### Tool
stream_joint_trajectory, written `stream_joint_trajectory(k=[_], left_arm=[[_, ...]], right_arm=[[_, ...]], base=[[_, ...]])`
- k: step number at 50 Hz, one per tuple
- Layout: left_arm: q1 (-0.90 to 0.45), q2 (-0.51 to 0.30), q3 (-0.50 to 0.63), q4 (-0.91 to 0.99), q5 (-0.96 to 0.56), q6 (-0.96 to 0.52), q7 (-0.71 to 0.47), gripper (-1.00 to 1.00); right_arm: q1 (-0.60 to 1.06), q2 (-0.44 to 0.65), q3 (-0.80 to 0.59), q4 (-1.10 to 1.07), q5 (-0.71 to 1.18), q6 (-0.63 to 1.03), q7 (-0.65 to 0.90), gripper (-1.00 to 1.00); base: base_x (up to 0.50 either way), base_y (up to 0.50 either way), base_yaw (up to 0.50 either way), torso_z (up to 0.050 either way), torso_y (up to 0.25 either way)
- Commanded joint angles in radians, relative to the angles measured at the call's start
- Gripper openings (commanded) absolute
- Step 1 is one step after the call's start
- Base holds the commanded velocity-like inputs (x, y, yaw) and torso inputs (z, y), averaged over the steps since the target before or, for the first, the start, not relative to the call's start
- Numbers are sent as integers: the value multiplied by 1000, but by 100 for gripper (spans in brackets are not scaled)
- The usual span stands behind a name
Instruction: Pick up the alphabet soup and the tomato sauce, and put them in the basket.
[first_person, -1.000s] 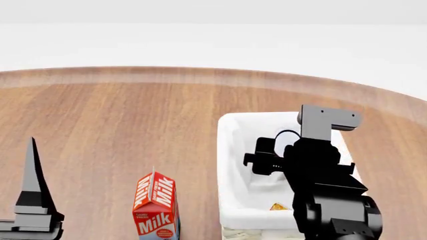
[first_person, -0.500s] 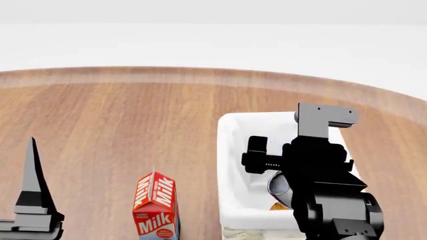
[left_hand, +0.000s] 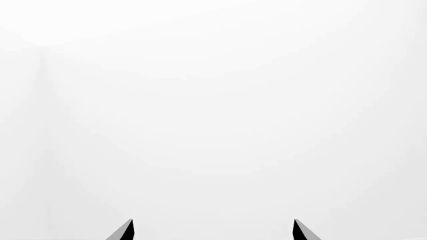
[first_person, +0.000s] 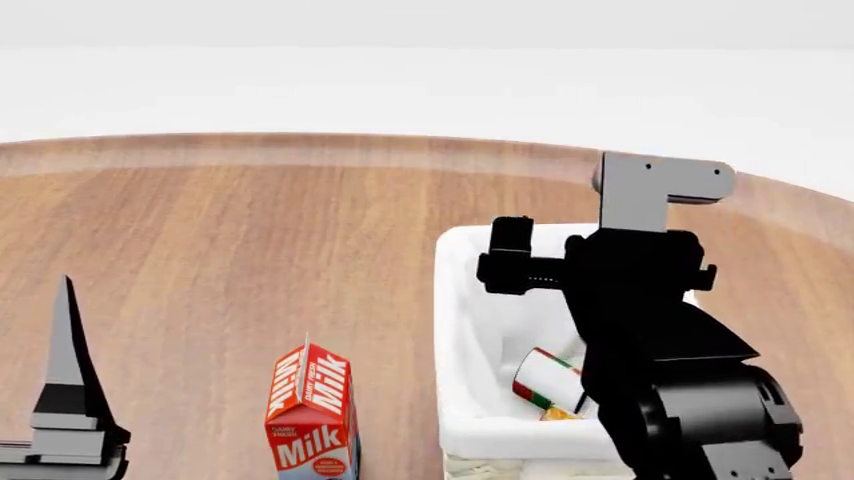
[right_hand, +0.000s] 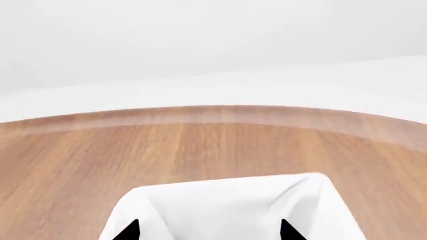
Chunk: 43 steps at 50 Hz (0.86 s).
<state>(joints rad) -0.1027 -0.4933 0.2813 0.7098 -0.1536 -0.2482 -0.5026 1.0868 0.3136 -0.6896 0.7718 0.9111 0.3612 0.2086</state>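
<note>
Tomato sauce (first_person: 546, 380) lies tilted in basket (first_person: 461, 300); right gripper (right_hand: 209, 231) above it, jaws apart, empty. Left gripper (left_hand: 212, 231) jaws apart too.

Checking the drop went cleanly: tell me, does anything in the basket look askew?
Yes. The tomato sauce lies tilted on its side in the basket, beside a yellow-orange item. Nothing looks spilled.

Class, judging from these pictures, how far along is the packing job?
Done: the red-and-green tomato sauce can lies on its side inside the cream-white lined basket. A yellow-orange scrap beneath it may be the alphabet soup, but that cannot be confirmed. In hand: nothing; the right gripper is open above the basket. Left: confirming the soup.
</note>
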Motion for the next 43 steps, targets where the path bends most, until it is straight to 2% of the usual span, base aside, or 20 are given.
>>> stream_joint_trajectory(k=[1,10,23,27,43], left_arm=[[0,-3,1,8,1,-8,-4,100],[0,-3,3,5,1,-4,-5,100],[2,-8,-2,16,-3,-7,-8,100],[4,-9,-3,17,-4,-5,-8,100],[4,-11,-2,17,-6,-4,-11,100]], right_arm=[[-37,60,-12,-208,-44,-30,104,100],[-50,139,-1,-461,-39,14,232,100],[-84,226,56,-736,22,31,340,100],[-83,254,38,-816,-47,31,408,100],[-89,331,77,-1145,-59,33,552,100]], base=[[0,0,0,0,0],[0,0,0,0,0],[0,0,0,0,0],[0,0,0,0,0],[0,0,0,0,0]])
